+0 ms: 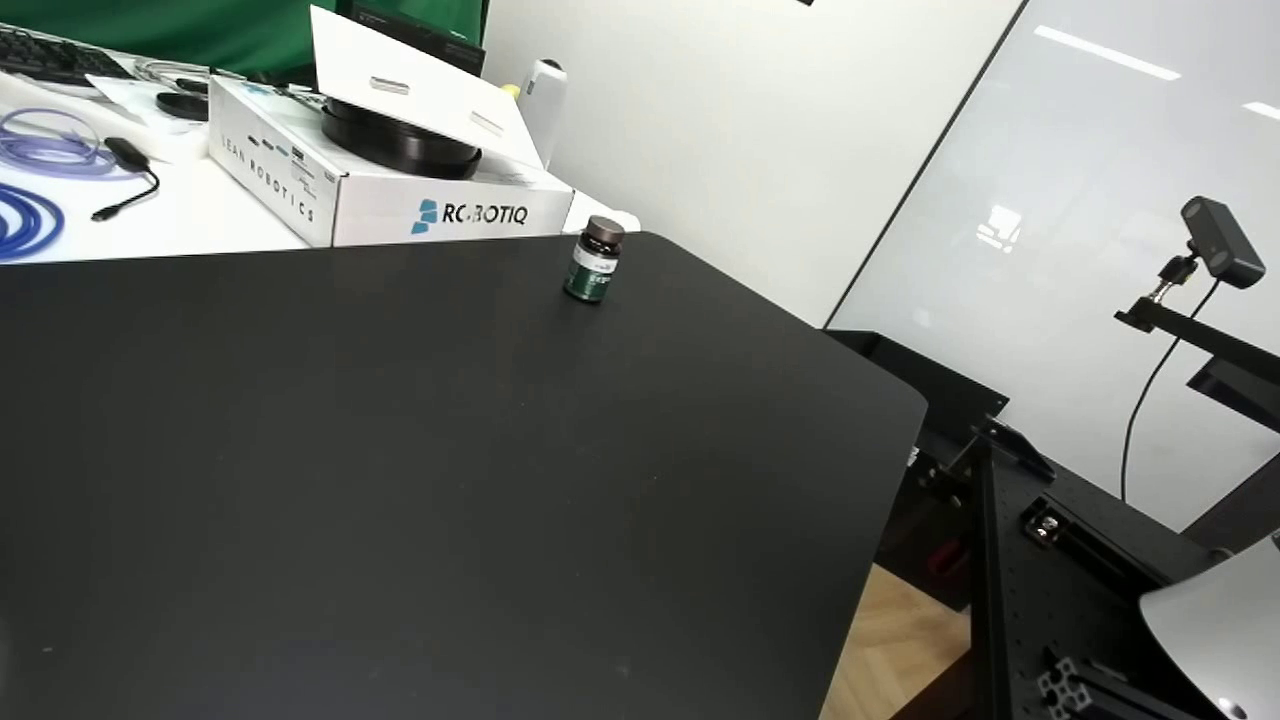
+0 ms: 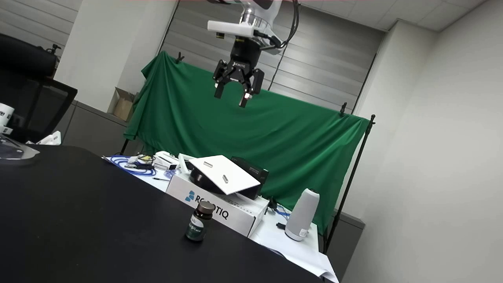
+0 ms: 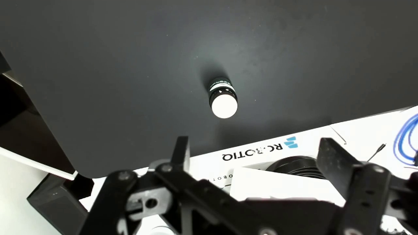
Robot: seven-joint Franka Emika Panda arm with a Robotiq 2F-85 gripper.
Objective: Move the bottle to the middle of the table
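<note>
So, you've got the gripper point(image 2: 230, 100) spread wide w/ nothing btwn its fingertips point(image 3: 179, 148), hanging high, prob. so it can come down over the bottle point(image 1: 592, 262) w/o clipping the cap point(image 3: 224, 106). Bottle's upright on the black table point(image 1: 430, 450), near the edge by the ROBOTIQ box point(image 1: 455, 212) but apart from it; nothing touches its sides, so both fingers should have room. Box stands on the white desk point(image 1: 190, 215), w/ a white panel point(image 1: 430, 75) tilted across a round black thing point(image 1: 400, 150), prob. just resting there, so don't brush it. Nothing's gripped yet: you'd want to line up, lower, grip, then carry inward to the mid. of the table.
</note>
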